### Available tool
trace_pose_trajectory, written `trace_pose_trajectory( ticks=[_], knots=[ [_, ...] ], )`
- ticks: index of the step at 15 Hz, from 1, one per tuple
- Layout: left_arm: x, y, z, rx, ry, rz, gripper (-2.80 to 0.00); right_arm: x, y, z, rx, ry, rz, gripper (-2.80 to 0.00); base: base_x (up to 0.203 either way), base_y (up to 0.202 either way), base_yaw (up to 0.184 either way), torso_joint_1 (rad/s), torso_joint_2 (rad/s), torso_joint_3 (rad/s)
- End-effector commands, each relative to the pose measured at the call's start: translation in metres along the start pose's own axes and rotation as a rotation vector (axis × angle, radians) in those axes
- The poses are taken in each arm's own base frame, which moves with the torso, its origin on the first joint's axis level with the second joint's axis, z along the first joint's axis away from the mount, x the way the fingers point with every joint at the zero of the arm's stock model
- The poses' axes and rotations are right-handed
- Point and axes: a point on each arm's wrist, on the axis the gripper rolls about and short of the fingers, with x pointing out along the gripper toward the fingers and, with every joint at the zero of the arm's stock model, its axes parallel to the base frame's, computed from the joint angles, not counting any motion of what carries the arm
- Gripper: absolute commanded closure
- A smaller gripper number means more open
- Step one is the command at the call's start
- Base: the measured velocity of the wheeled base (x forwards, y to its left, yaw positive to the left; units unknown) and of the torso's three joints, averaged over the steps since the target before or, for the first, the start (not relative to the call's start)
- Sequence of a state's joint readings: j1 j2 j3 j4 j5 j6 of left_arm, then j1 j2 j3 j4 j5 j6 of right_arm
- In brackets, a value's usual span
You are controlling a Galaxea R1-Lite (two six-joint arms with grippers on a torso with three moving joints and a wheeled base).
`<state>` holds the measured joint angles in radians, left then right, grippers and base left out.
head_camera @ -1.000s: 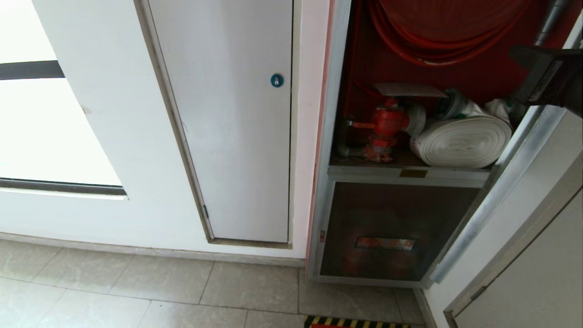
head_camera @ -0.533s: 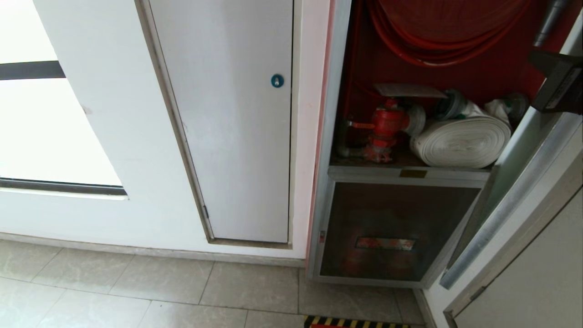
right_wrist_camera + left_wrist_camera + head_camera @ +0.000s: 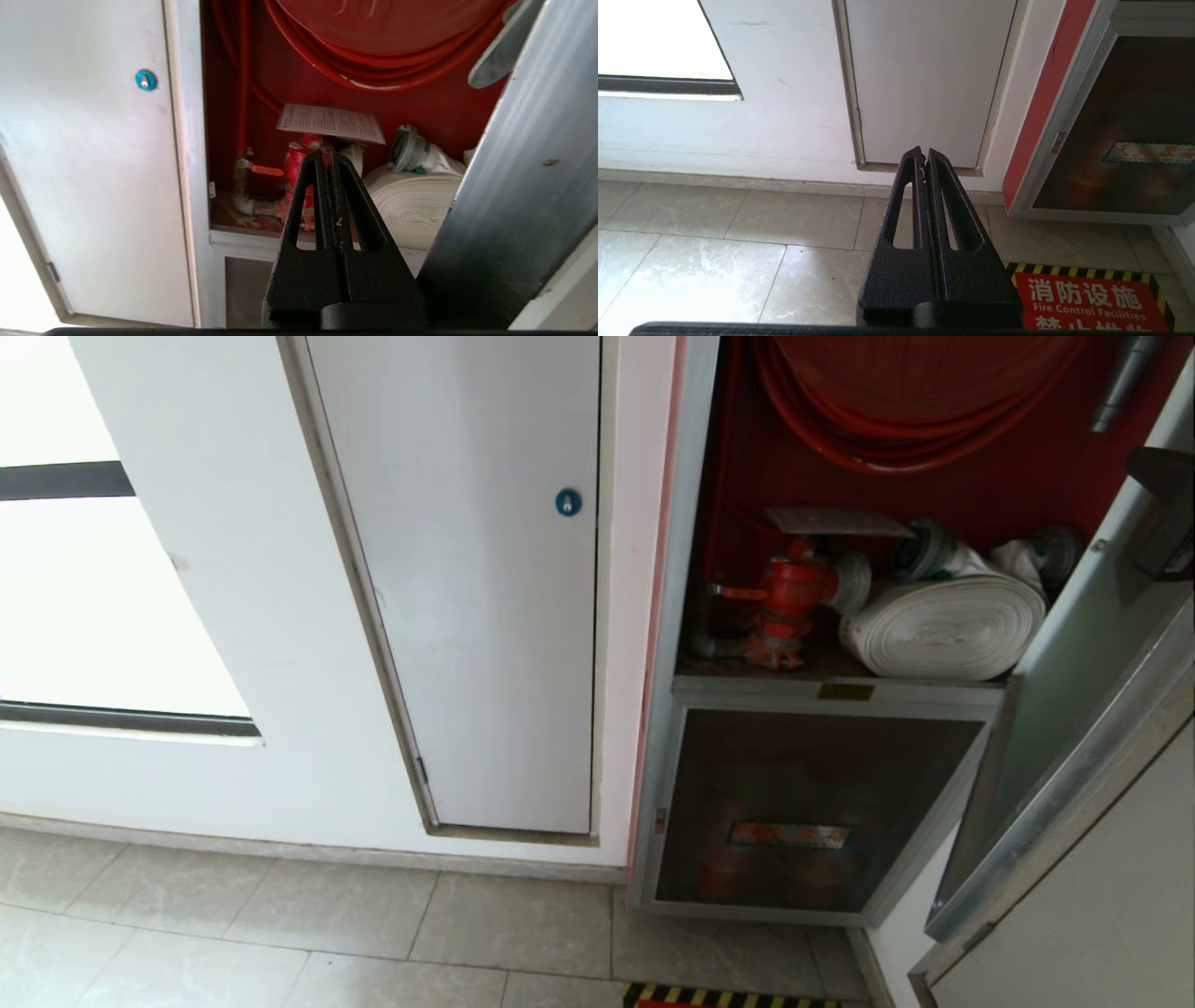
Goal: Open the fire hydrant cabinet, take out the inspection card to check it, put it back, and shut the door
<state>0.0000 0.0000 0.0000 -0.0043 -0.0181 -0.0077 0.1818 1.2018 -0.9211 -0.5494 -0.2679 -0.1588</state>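
Door: the door (image 3: 1074,709) had swung wider within a second.
Right gripper (image 3: 1162,513): fingers pressed together, empty, retreating rightward.
Card: the inspection card (image 3: 331,123) exposed, untouched.

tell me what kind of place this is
Probably a corridor or service area of a building. A wall-mounted fire hydrant cabinet stands with its door open, showing a red hose reel and red valve, and a floor sign reads Fire Control Facilities.
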Motion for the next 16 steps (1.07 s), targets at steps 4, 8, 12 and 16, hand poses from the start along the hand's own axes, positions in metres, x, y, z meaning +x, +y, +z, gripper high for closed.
trace_pose_trajectory(
  ticks=[4,8,12,16],
  knots=[
    [0.0,0.0,0.0,0.0,0.001,0.0,0.0,-0.005,-0.012,-0.001,-0.017,0.009,-0.057,0.0,0.0,0.0,0.0,0.0,0.0,0.0],
    [0.0,0.0,0.0,0.0,0.001,0.0,0.0,-0.017,-0.015,-0.002,-0.017,0.002,-0.066,0.0,0.0,0.0,0.0,0.0,0.0,0.0],
    [0.0,0.0,0.0,0.0,0.001,0.0,0.0,-0.026,-0.022,-0.004,-0.026,0.006,-0.093,0.0,0.0,0.0,0.0,0.0,0.0,0.0],
    [0.0,0.0,0.0,0.0,0.001,0.0,0.0,-0.032,-0.029,-0.007,-0.039,0.01,-0.131,0.0,0.0,0.0,0.0,0.0,0.0,0.0]
  ],
)
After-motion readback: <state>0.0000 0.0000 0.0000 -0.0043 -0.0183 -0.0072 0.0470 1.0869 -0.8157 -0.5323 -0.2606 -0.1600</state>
